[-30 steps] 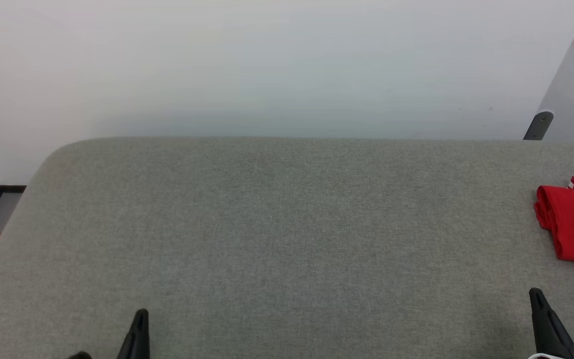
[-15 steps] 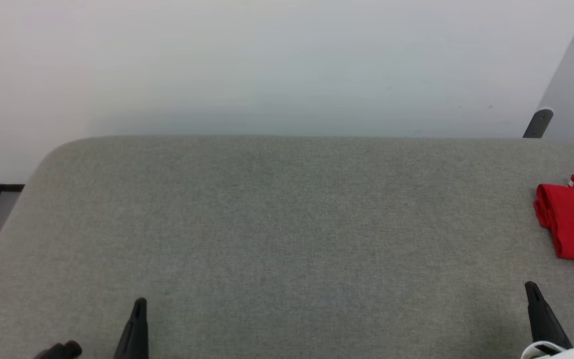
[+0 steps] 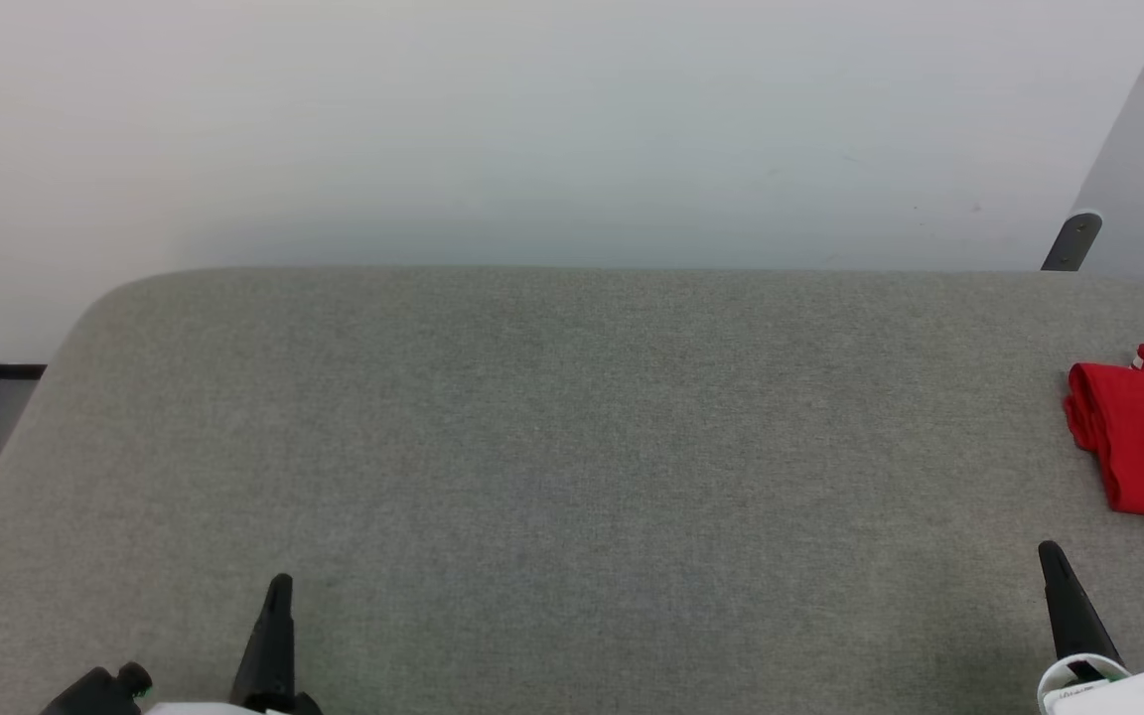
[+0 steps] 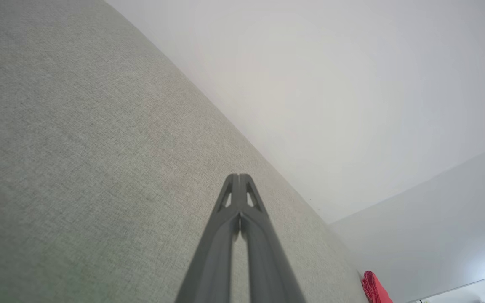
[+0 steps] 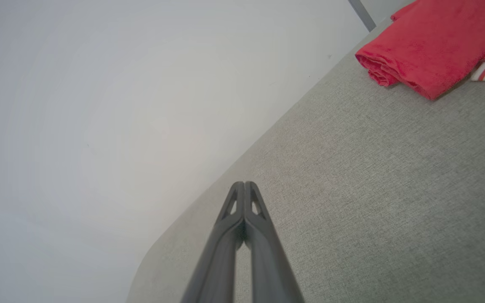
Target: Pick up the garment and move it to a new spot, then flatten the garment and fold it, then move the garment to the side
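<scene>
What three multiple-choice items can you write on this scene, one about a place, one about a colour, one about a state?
1. Where on the grey surface does the garment lie? A. far right B. middle C. far left
2. What is its main colour? A. blue B. red C. green
3. How is the right gripper? A. wide open B. shut on the garment C. shut, empty
Answers: A, it lies at the head view's right edge; B, its cloth is red; C, its jaws meet, apart from the garment.
</scene>
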